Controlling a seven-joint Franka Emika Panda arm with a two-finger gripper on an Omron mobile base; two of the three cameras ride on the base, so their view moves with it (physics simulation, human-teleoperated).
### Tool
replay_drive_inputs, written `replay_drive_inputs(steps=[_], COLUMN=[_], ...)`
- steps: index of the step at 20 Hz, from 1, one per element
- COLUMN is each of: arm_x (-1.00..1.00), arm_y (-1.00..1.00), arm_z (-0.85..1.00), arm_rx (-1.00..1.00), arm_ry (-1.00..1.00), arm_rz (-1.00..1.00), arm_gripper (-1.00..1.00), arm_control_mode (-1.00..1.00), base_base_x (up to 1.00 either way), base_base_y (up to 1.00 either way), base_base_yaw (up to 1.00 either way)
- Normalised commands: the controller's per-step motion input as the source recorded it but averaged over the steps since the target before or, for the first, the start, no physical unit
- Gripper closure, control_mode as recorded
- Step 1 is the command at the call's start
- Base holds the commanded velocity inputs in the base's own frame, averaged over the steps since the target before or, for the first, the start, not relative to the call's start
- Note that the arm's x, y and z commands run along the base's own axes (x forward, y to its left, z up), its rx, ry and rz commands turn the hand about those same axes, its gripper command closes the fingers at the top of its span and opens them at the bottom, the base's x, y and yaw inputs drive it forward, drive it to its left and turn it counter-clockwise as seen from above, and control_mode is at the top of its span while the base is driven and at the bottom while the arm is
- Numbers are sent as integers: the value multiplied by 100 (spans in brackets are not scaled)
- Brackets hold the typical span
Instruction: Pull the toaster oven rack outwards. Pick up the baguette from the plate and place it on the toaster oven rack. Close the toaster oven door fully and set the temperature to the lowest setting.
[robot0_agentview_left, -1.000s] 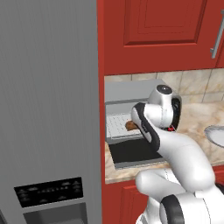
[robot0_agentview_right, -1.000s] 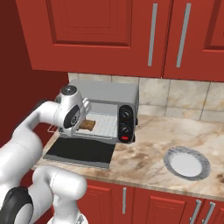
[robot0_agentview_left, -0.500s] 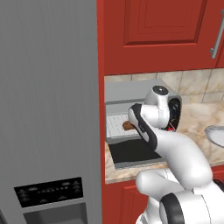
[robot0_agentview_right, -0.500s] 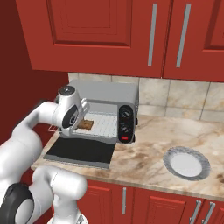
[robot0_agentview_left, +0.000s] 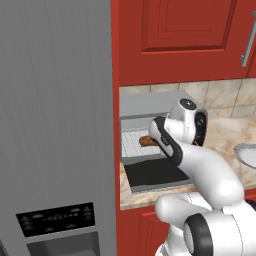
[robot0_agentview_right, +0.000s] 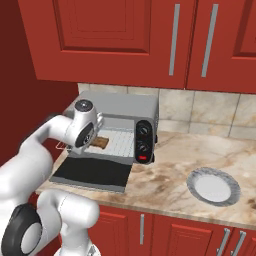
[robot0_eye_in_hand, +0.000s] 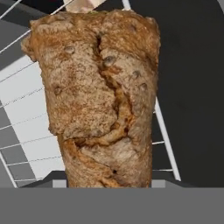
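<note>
Toaster oven (robot0_agentview_right: 120, 107): on the tabletop (robot0_agentview_right: 170, 177), its door (robot0_agentview_right: 92, 172) dropped flat in front.
Toaster oven rack (robot0_agentview_right: 117, 141): inside the oven to take bread.
Plate (robot0_agentview_right: 213, 185): bare, well right of the oven.
Baguette (robot0_eye_in_hand: 100, 96): over the rack; held in the jaws.

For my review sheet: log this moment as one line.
stage: placing | baguette: over toaster oven rack | toaster oven door: open | plate: empty
</note>
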Motion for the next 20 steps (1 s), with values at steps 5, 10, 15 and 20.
replay_drive_inputs(steps=[5,10,15,20], arm_x=[0,2,11,3], arm_y=[0,0,0,0], arm_z=[-32,-40,-25,-27], arm_rx=[13,12,7,2], arm_ry=[0,-2,-1,0], arm_rz=[0,0,0,0], arm_gripper=[100,100,100,100], arm_control_mode=[-100,-100,-100,-100], base_base_x=[0,0,0,0], base_base_y=[0,0,0,0], base_base_yaw=[0,0,0,0])
